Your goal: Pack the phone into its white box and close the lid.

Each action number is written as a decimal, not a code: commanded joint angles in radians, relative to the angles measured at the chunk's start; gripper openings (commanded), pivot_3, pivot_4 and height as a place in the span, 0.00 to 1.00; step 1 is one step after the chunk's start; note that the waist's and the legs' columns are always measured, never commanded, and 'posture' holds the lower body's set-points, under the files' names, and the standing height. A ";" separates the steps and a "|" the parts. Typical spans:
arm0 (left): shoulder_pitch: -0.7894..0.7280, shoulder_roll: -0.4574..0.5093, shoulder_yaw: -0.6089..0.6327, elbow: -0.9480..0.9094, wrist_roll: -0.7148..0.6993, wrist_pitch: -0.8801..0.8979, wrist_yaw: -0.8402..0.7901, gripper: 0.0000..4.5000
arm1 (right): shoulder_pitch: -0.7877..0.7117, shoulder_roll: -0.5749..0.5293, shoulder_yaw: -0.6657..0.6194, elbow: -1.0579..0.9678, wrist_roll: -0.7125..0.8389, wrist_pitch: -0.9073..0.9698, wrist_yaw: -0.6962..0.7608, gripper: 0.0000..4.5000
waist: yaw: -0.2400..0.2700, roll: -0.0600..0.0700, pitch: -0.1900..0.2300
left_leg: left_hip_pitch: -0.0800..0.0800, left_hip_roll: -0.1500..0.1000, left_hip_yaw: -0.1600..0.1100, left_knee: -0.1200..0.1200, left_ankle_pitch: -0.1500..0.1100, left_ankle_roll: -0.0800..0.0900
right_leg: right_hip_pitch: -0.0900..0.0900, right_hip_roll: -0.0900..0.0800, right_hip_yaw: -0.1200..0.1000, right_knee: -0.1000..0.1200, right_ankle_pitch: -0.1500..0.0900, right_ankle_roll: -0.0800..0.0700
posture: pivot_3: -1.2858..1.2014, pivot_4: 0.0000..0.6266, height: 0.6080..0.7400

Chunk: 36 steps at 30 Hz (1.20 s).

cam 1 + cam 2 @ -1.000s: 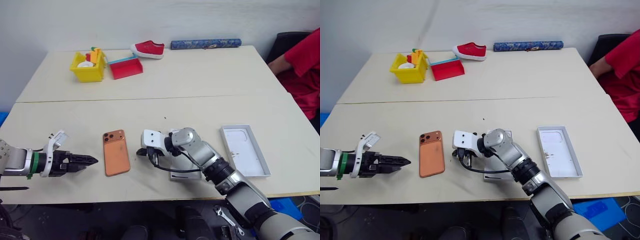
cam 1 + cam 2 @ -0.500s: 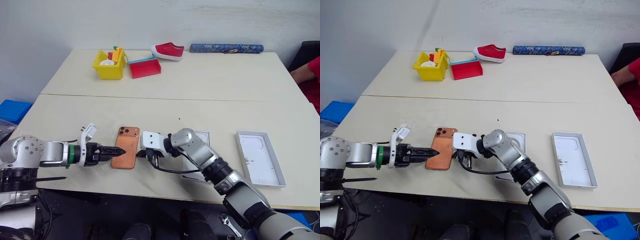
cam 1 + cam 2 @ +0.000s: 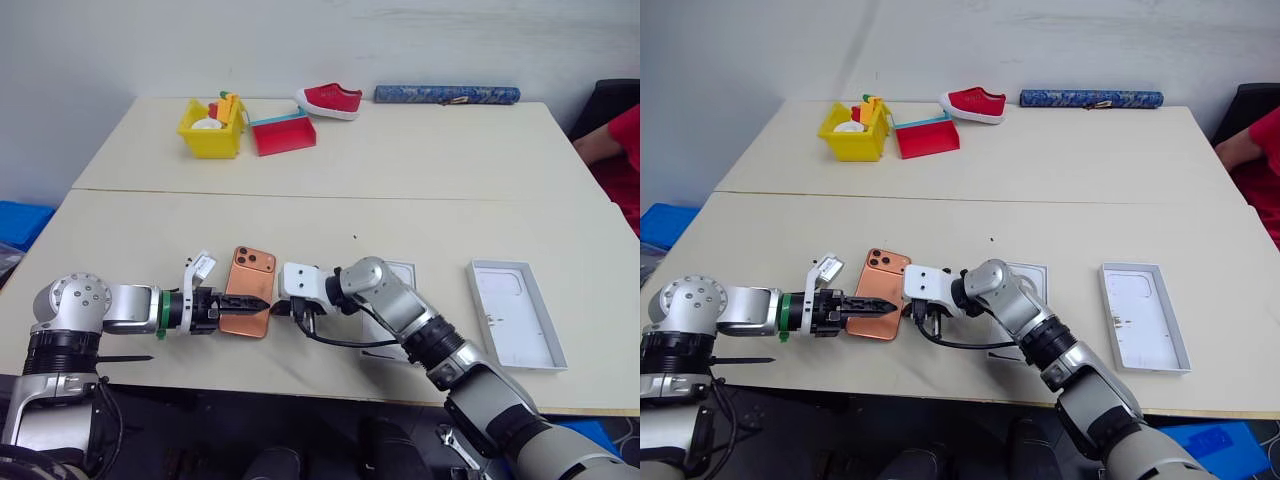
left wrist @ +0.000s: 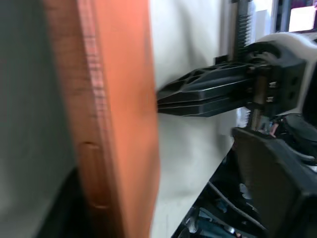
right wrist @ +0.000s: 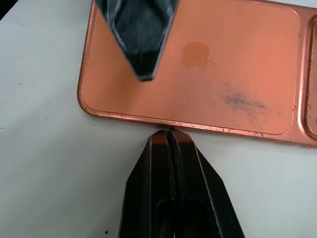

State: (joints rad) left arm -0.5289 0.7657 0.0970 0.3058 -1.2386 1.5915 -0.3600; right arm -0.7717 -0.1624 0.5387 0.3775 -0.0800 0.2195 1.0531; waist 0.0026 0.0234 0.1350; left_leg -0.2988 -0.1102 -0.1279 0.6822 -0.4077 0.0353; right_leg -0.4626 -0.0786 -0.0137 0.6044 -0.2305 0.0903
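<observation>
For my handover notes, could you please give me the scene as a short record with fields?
phone: phone lies flat, camera side up, near the table's front edge
left gripper: left gripper over the phone's left edge, one finger on its back
right gripper: right gripper shut, tips at the phone's right edge
white box: white box behind the right arm
lid: lid lies open side up, far right

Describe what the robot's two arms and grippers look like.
Both arms are silver-grey metal with black joints. The left arm wears a green ring before its black gripper, plus a white tag. The right arm carries a white wrist block and a looping black cable. Each gripper has two black tapered fingers.
</observation>
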 commanded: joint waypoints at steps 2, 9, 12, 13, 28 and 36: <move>0.019 0.035 -0.009 0.008 -0.063 0.023 -0.021 0.38 | 0.026 -0.013 -0.027 -0.056 0.018 -0.017 0.001 0.00 | -0.012 -0.002 0.001 | 0.000 0.000 0.000 0.000 0.000 0.000 | -0.001 0.000 0.000 0.000 0.000 0.000 | 0.52 0.24 1.00; 0.049 0.063 0.021 -0.025 -0.129 0.023 -0.053 0.03 | 0.046 -0.039 -0.071 -0.185 0.089 -0.031 0.036 0.00 | -0.033 -0.007 0.006 | -0.002 0.003 0.000 0.000 -0.001 -0.002 | -0.002 0.000 -0.002 -0.002 0.000 0.000 | 0.52 0.24 1.00; 0.053 0.053 0.040 -0.059 -0.144 0.023 -0.061 0.03 | 0.044 -0.057 -0.121 -0.263 0.114 0.004 0.011 0.00 | -0.034 -0.008 0.007 | -0.002 0.005 0.000 0.000 -0.003 -0.005 | -0.003 0.001 -0.002 -0.003 0.000 0.000 | 0.52 0.24 1.00; 0.051 0.047 0.044 -0.075 -0.154 0.023 -0.061 0.03 | 0.051 -0.078 -0.148 -0.319 0.138 0.040 0.017 0.00 | -0.034 -0.009 0.007 | -0.002 0.006 0.000 0.000 -0.003 -0.005 | -0.003 0.001 -0.002 -0.004 0.000 0.000 | 0.52 0.24 1.00; -0.128 -0.295 -0.035 -0.139 -0.213 0.023 0.091 0.03 | 0.539 -0.602 -0.751 -1.090 0.591 0.534 0.020 0.97 | 0.021 -0.020 0.015 | -0.008 0.004 0.000 0.002 -0.003 -0.004 | -0.002 -0.001 -0.001 -0.015 0.003 0.005 | 0.52 0.24 1.00; -0.206 -0.506 -0.128 -0.026 -0.124 0.023 0.200 0.03 | 0.870 -0.662 -1.086 -1.217 0.664 0.579 -0.041 1.00 | 0.032 -0.024 0.017 | -0.005 0.005 0.002 0.002 -0.003 -0.004 | -0.001 0.001 0.002 -0.015 0.003 0.005 | 0.52 0.24 1.00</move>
State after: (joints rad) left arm -0.7081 0.2721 -0.0335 0.2791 -1.3616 1.6153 -0.1690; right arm 0.0875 -0.8106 -0.4953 -0.7914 0.5545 0.8008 1.0277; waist 0.0348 -0.0002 0.1522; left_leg -0.3038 -0.1048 -0.1256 0.6840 -0.4105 0.0311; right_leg -0.4639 -0.0778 -0.0110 0.5892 -0.2275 0.0956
